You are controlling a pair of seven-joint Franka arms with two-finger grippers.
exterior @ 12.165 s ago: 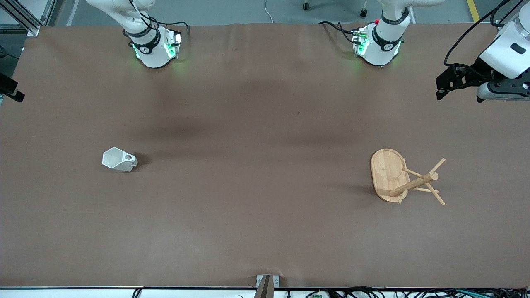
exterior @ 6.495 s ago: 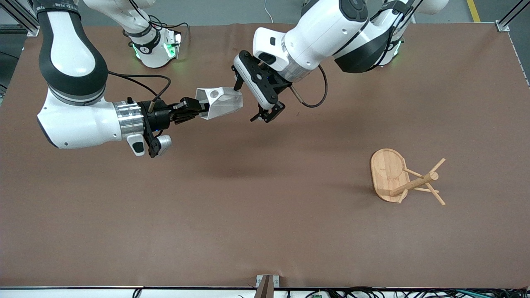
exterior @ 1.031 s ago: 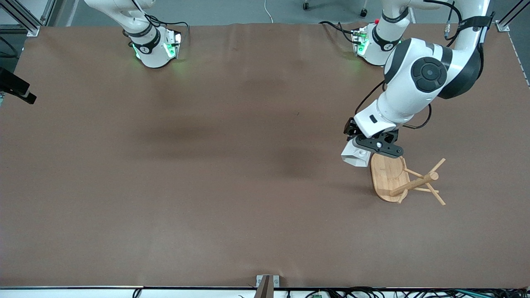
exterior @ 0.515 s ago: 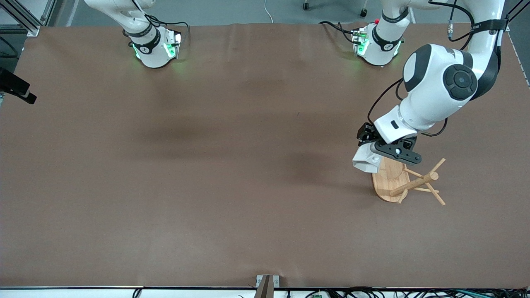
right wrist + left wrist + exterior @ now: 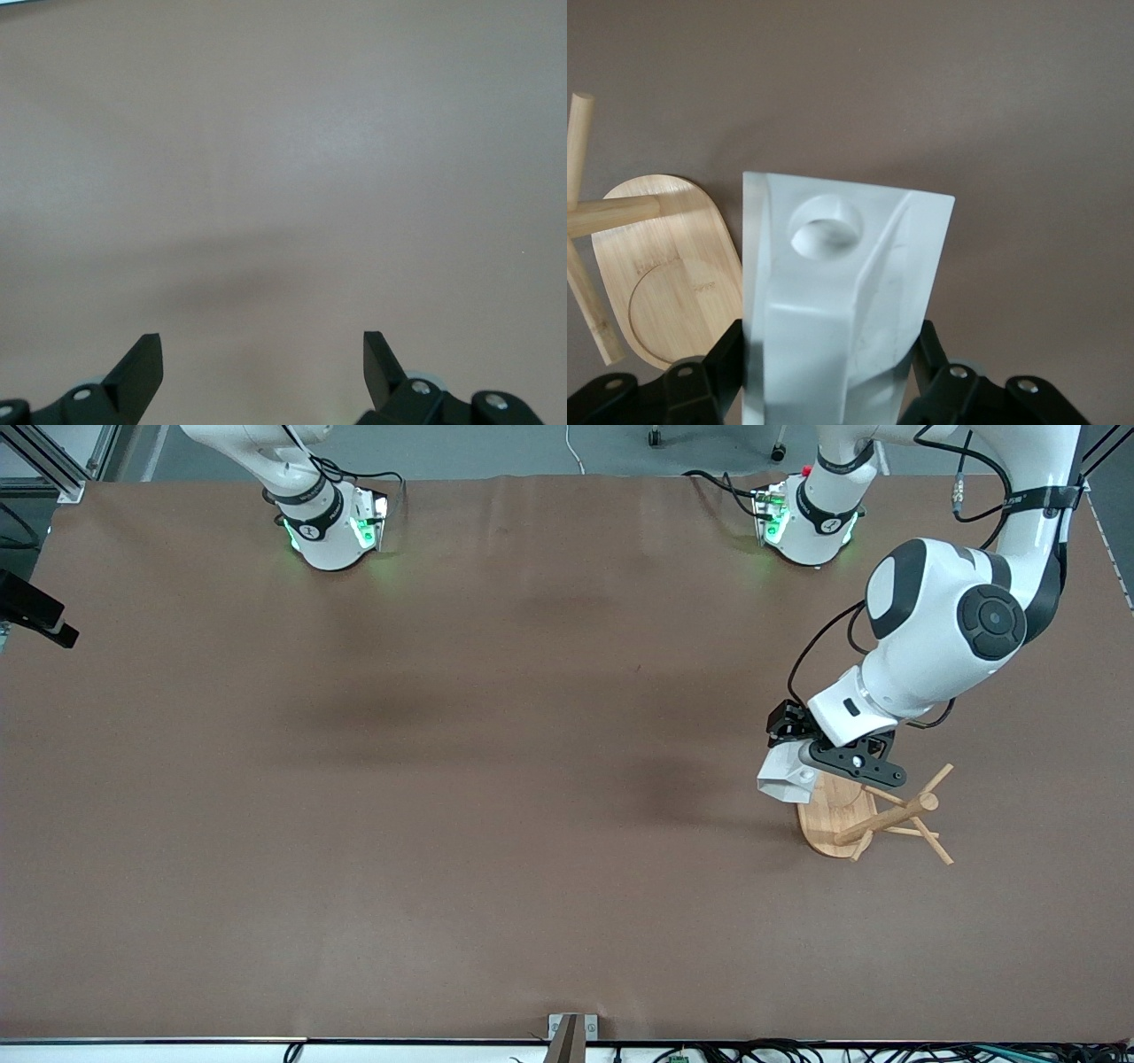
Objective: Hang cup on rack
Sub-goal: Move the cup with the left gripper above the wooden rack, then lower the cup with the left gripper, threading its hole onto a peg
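The white faceted cup (image 5: 783,776) hangs in the air with my left gripper (image 5: 791,746) shut on it, over the edge of the rack's oval base that faces the right arm's end. In the left wrist view the cup (image 5: 842,283) fills the middle, the round hole of its handle facing the camera, a black finger (image 5: 726,347) on each side. The bamboo rack (image 5: 833,819) rests on its base toward the left arm's end of the table; its post (image 5: 886,818) and thin pegs point away from the cup. My right gripper (image 5: 261,343) is open over bare table.
The brown table cover (image 5: 496,797) spreads across the whole view. Both arm bases (image 5: 330,522) stand along the edge farthest from the front camera. In the left wrist view the rack's base (image 5: 664,283) and a peg (image 5: 579,133) lie beside the cup.
My left arm has carried the cup toward the rack; it now overlaps the edge of the oval base. The right arm is slightly farther in over the table.
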